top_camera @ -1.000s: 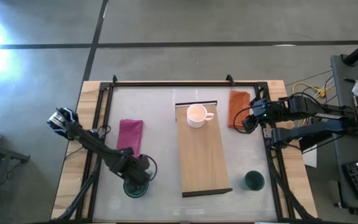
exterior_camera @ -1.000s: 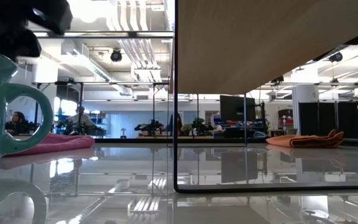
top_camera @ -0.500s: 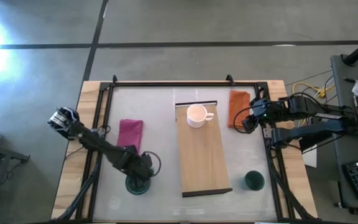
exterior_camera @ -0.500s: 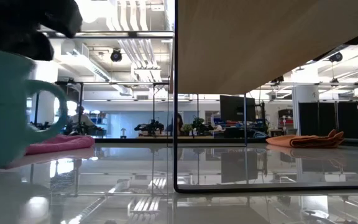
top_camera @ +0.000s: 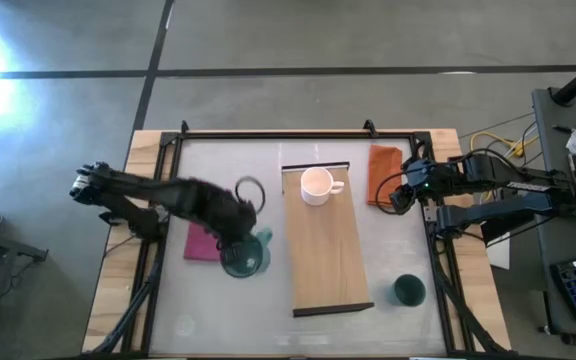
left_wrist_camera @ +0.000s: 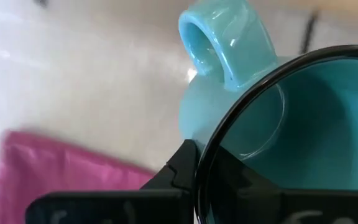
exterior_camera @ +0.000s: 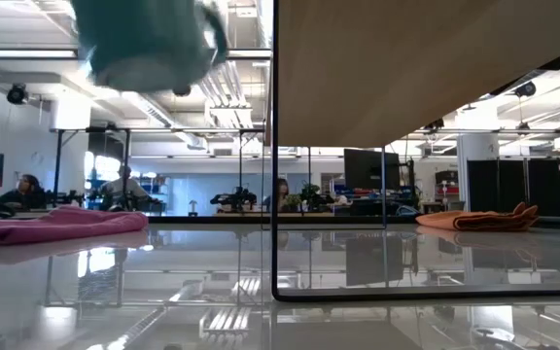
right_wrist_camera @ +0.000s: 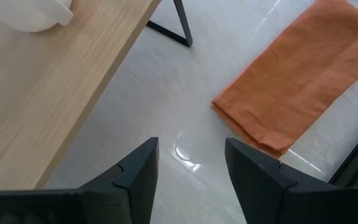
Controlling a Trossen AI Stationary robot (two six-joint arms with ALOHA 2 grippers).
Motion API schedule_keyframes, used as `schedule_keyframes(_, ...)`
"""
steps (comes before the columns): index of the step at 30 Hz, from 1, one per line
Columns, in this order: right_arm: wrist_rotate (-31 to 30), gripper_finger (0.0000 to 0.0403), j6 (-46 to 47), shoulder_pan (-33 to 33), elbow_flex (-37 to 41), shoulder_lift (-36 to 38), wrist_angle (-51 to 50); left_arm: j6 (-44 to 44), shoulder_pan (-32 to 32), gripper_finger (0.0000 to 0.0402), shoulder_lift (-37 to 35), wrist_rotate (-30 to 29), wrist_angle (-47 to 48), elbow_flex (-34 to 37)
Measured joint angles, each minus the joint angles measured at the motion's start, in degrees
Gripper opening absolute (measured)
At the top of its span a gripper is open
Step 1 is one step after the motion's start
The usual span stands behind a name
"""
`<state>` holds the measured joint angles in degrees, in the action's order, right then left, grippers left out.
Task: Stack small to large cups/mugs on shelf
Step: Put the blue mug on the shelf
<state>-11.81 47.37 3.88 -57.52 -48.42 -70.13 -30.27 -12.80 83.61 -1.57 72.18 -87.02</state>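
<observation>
The teal-green mug (top_camera: pixel 246 256) hangs in the air left of the shelf (top_camera: pixel 328 250), with my left gripper (top_camera: pixel 236 238) shut on it. In the low view the mug (exterior_camera: pixel 144 39) is high above the table. A small white mug (top_camera: pixel 316 185) stands on its base at the shelf's far end. The dark green cup (top_camera: pixel 408 290) stands on the table right of the shelf's near end. My right gripper (top_camera: pixel 398 195) waits open above the table between the shelf and the orange cloth (top_camera: pixel 385 172). My left gripper pinches the mug's wall at the rim (left_wrist_camera: pixel 219 146), close beside the handle (left_wrist_camera: pixel 225 37). One finger (left_wrist_camera: pixel 182 171) is outside the mug and the other reaches inside. The fingers come from above. The mug hangs below them, mouth up, lifted clear of the table.
A magenta cloth (top_camera: pixel 203 243) lies on the table under my left arm, left of the shelf. Black rails (top_camera: pixel 315 166) close the shelf's short ends. The stretch of the shelf nearer than the white mug is bare wood (right_wrist_camera: pixel 42 93).
My left gripper has shut on the teal-green mug's rim near the table's near edge. It has then risen and swung toward the far edge and toward the shelf. The mug has left the table and now hangs high above it.
</observation>
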Motion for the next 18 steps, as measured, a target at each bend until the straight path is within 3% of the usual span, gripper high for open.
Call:
schedule_keyframes(4, 0.3, 0.0178, 0.9, 0.0, 0.0, -0.1, 0.1, 7.7, 3.2, 0.0002, 3.2, -0.8, 7.3, -12.9)
schedule_keyframes(12, 4.6, 0.0172, 1.0, 0.2, 0.2, -2.5, 7.1, 24.0, 9.3, 0.0001, 16.7, -1.8, 7.8, -33.8)
schedule_keyframes(18, 6.6, 0.0154, 0.4, 0.0, 0.3, -4.7, 13.6, 33.2, 11.2, 0.0000, 26.2, 2.7, 8.2, -45.0)
